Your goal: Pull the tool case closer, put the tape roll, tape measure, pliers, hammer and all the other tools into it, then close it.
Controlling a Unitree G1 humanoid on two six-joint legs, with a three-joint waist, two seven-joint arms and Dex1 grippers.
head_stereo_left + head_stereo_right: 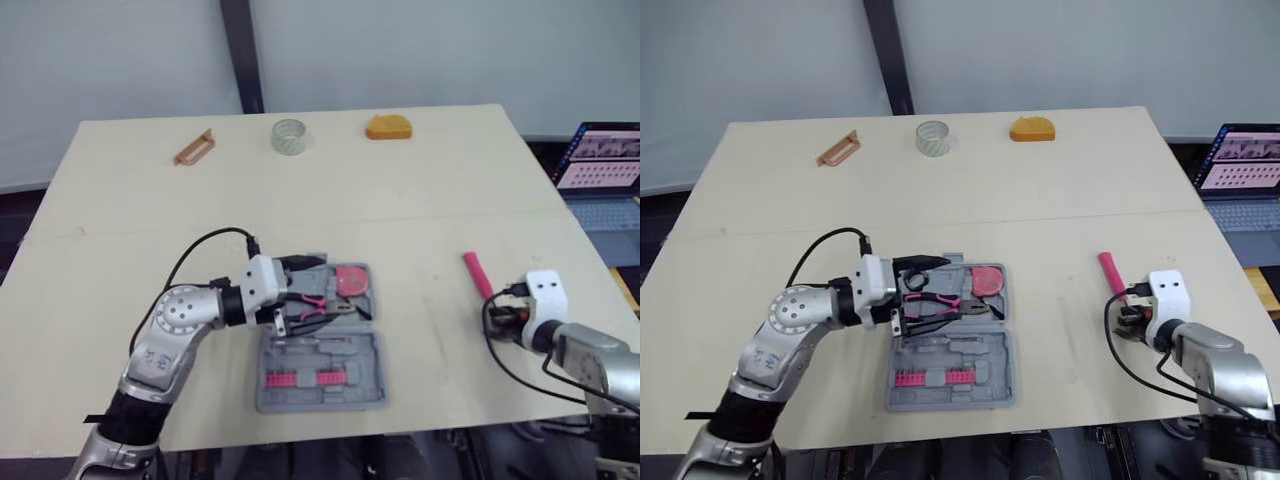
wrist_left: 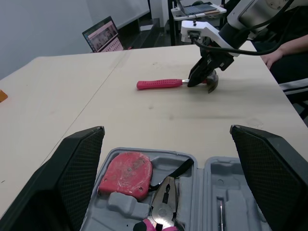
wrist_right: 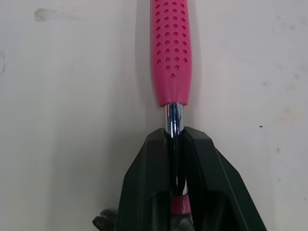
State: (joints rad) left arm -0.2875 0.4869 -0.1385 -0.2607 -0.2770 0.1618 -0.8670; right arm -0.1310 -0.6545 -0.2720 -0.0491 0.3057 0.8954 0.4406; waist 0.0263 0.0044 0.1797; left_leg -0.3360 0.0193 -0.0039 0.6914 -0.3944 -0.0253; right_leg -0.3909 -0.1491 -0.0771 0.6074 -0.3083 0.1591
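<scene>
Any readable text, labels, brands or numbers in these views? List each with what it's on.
No text is readable.
Too small: rows on the open laptop screen.
Illegible: worn marks on the red tape measure in the grey plastic tool case.
No lettering: the pink-handled hammer, dimples only.

Pale table (image 1: 300, 205), grey wall (image 1: 450, 50) behind

The pale wooden table (image 1: 400, 200) bears an open grey plastic tool case (image 1: 320, 401) at 6 o'clock, a pink-handled hammer (image 1: 477, 275) at 4, a clear tape roll (image 1: 288, 136) at 12, an orange rounded block (image 1: 388, 127) at 1 and a brown bracket (image 1: 194, 148) at 11.
</scene>
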